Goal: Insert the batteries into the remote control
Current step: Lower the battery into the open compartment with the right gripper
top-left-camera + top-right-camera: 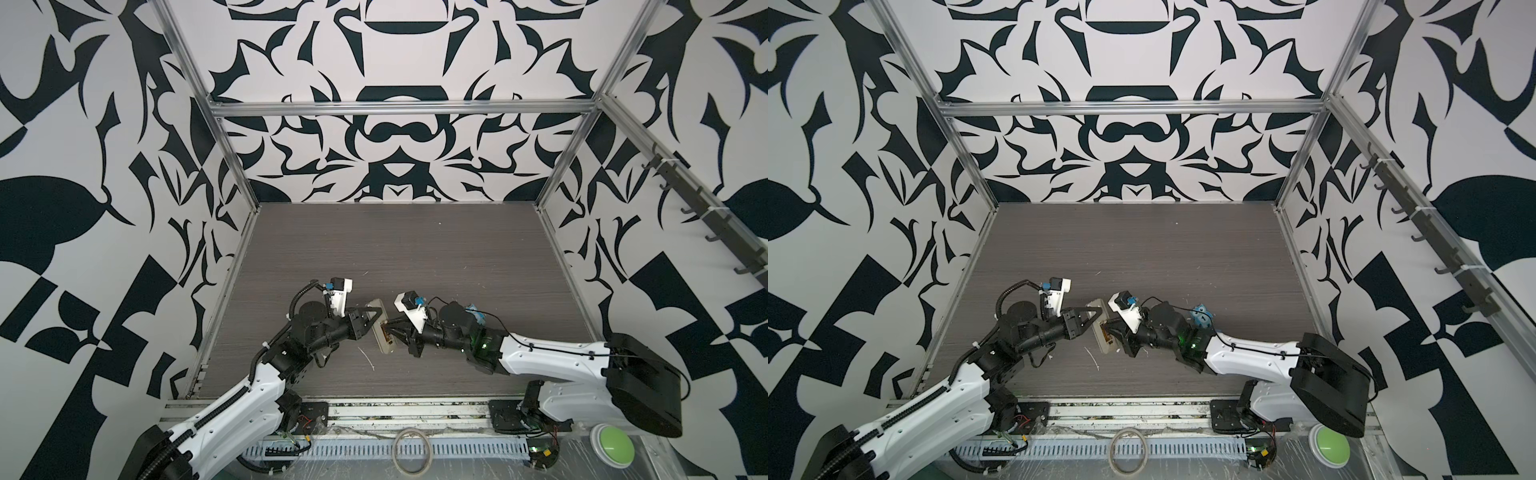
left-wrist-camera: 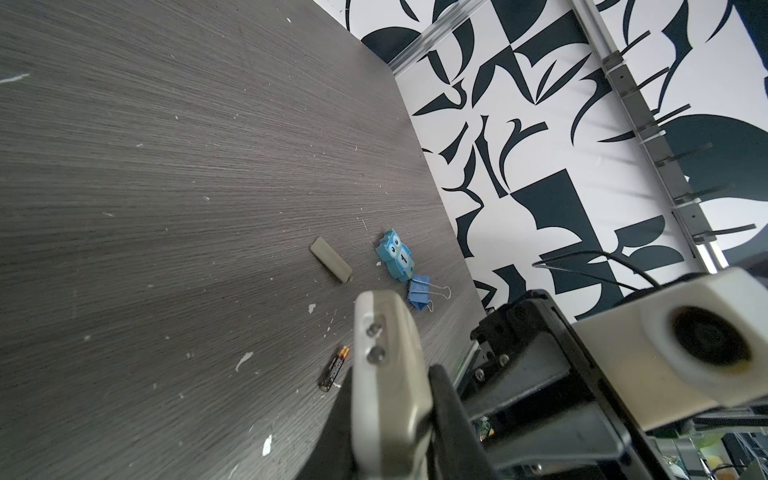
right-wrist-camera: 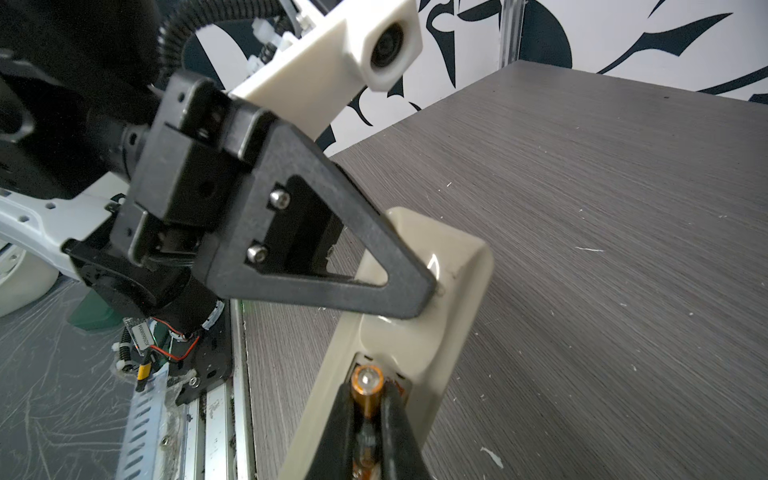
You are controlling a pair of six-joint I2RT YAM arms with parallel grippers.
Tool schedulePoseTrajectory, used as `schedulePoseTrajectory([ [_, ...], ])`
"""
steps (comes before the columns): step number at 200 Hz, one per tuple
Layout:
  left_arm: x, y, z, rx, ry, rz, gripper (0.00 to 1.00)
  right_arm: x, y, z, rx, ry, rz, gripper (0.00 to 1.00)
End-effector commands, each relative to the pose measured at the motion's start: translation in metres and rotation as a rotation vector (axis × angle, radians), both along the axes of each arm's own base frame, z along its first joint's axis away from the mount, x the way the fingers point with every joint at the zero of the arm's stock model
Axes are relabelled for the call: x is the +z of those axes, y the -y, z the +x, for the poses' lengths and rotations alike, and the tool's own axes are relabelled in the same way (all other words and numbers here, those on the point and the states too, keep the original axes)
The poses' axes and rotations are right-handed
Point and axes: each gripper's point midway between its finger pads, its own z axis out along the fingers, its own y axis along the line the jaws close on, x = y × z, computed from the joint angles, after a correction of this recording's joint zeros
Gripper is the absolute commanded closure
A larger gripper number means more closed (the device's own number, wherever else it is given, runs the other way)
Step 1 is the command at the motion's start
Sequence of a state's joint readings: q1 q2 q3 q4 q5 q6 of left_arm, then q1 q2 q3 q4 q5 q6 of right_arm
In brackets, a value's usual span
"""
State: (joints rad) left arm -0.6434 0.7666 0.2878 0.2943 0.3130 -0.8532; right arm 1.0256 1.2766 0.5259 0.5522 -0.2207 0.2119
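The remote control (image 1: 384, 344) (image 1: 1105, 345) is lifted off the table with its beige back up, and my left gripper (image 1: 375, 319) (image 1: 1096, 320) is shut on its far part. In the left wrist view the remote control (image 2: 386, 365) fills the space between the black fingers (image 2: 446, 399). My right gripper (image 3: 368, 401) (image 1: 388, 331) is shut on one battery (image 3: 365, 384), its gold end at the open bay of the remote control (image 3: 440, 328). A second battery (image 2: 333, 369) lies loose on the table beside the remote control.
A beige-grey cover piece (image 2: 331, 259), a blue owl figure (image 2: 397, 253) (image 1: 1201, 316) and a blue binder clip (image 2: 419, 291) lie on the table's right side near the wall. A white strip (image 1: 368, 357) lies in front of the remote control. A tape ring (image 1: 411, 453) and a green button (image 1: 611, 444) sit beyond the front rail.
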Motion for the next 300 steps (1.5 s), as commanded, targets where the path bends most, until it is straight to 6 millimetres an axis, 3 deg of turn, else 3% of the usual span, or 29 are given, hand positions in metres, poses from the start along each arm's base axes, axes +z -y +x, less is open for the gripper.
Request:
schedulePoseTrajectory([
  [1,0.024,0.001,0.004,0.010,0.051,-0.046,1.00,0.011,-0.002,0.003,-0.016,0.028,0.043,1.00],
  [117,0.025,-0.003,0.004,0.028,0.059,-0.036,1.00,-0.006,-0.004,0.008,-0.036,0.015,0.006,1.00],
  [186,0.028,-0.003,0.003,0.023,0.069,-0.045,1.00,-0.007,-0.006,0.008,-0.032,0.007,-0.004,0.88],
  [226,0.024,-0.004,0.003,0.027,0.062,-0.042,1.00,-0.008,-0.007,0.008,-0.039,-0.002,-0.005,0.76],
  [300,0.022,-0.003,0.003,0.023,0.057,-0.038,1.00,-0.002,-0.005,0.008,-0.042,0.008,0.008,0.72],
])
